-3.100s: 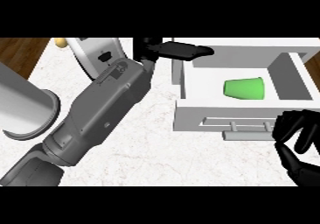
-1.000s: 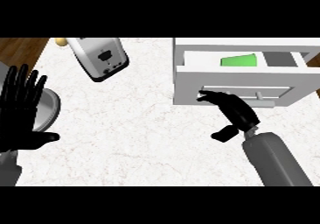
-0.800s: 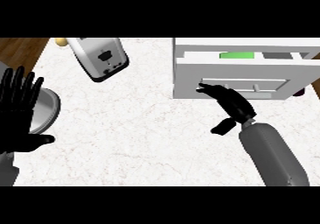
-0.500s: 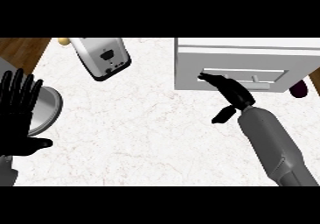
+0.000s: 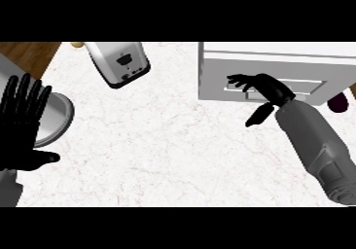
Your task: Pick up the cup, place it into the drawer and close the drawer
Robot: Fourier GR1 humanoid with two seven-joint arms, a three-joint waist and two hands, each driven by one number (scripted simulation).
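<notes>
The white drawer (image 5: 281,73) at the upper right is pushed in, its front flush with the unit, and the green cup is hidden inside. My right hand (image 5: 265,90) lies against the drawer front by the handle (image 5: 271,92), fingers straight and thumb hanging down. At the left edge my left hand (image 5: 20,124) rests open, fingers up, holding nothing.
A silver toaster (image 5: 120,62) lies tilted at the upper left. The round grey end of a white cylinder shows partly behind my left hand. A dark purple object (image 5: 338,102) sits by the drawer unit's right side. White marble counter (image 5: 159,146) fills the middle.
My right hand pushed the drawer in from open to closed, so the green cup went out of sight. The left arm drew back earlier and now rests at the left edge.
</notes>
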